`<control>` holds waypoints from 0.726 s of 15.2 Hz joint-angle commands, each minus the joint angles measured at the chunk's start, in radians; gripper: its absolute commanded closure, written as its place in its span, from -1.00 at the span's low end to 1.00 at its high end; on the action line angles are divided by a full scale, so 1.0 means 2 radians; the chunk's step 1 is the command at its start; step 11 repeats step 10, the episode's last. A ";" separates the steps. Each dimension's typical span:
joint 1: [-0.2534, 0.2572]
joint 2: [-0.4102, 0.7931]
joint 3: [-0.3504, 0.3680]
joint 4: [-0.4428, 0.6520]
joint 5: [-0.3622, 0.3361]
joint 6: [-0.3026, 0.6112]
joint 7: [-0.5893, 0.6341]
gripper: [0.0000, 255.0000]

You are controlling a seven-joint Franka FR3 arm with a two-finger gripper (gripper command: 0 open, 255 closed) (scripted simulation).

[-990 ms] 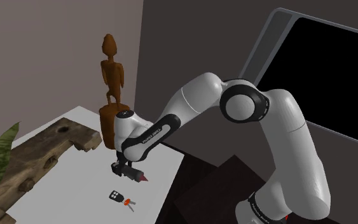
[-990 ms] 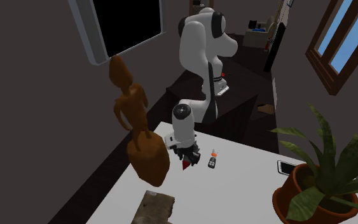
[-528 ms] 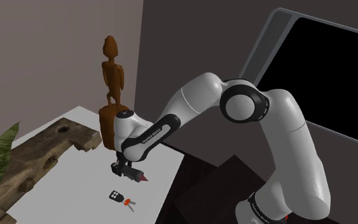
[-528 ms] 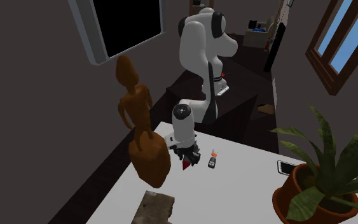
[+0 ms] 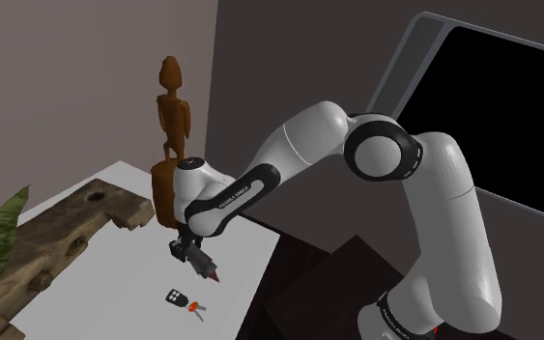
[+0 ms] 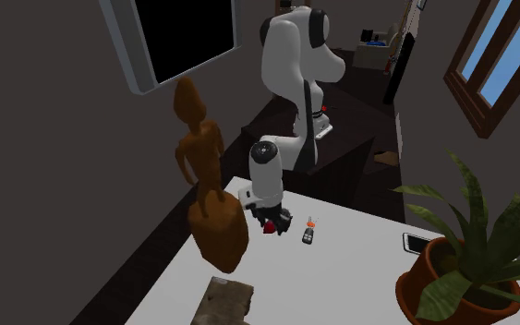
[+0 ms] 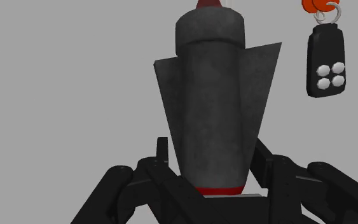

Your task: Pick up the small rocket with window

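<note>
Dark grey with a red nose, the rocket [image 7: 209,95] is pinched between the fingers of the end effector [image 7: 210,162], tilted nose-down close over the table [image 5: 105,299] near the key fob [image 7: 327,67]. The grasp looks secured. A clear lift remains.

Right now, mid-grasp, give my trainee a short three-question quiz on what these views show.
1. True or false: the tool is shut on the dark grey rocket.
2. What lies on the white table near the rocket? A: a mug. B: a black key fob. C: a spoon.
3. Fill in: the rocket's tip is coloured ___.
Key: 1 true; 2 B; 3 red.
</note>
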 commanded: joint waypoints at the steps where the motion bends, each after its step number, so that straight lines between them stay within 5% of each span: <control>1: -0.001 -0.011 0.003 -0.003 0.003 -0.007 0.000 1.00; 11: -0.009 -0.050 0.013 -0.013 0.013 -0.036 -0.004 1.00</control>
